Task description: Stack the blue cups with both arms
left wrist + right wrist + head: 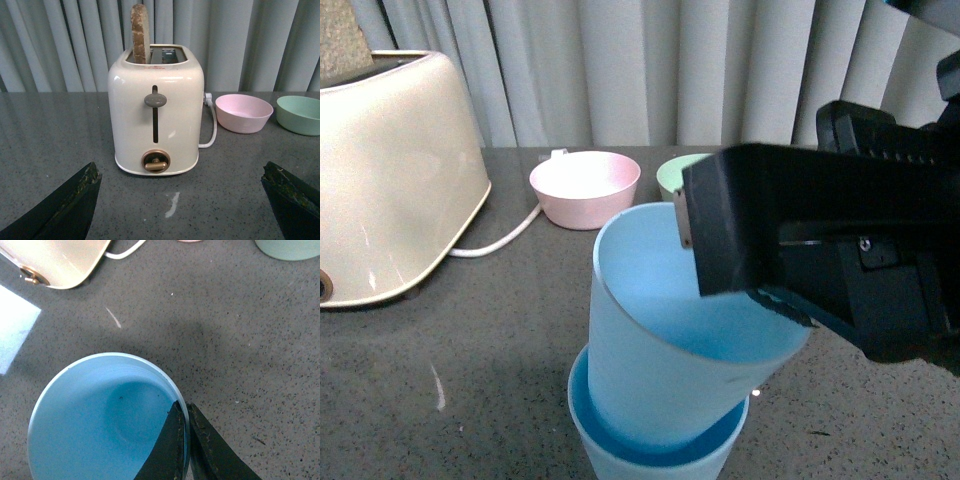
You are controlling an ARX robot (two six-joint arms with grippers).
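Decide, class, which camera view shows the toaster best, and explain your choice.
The left wrist view: the toaster appears whole, with its lever, knob and a slice of bread standing in one slot. The front view shows only its side, cropped at the frame's edge. The right wrist view catches just a bottom corner.

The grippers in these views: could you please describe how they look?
Both are black. The right pincer is a bulky, angular black housing with a small screw; its fingers are thin, tapering blades with scuffed edges. The left pincer's fingers are dark wedges, worn along the rims.
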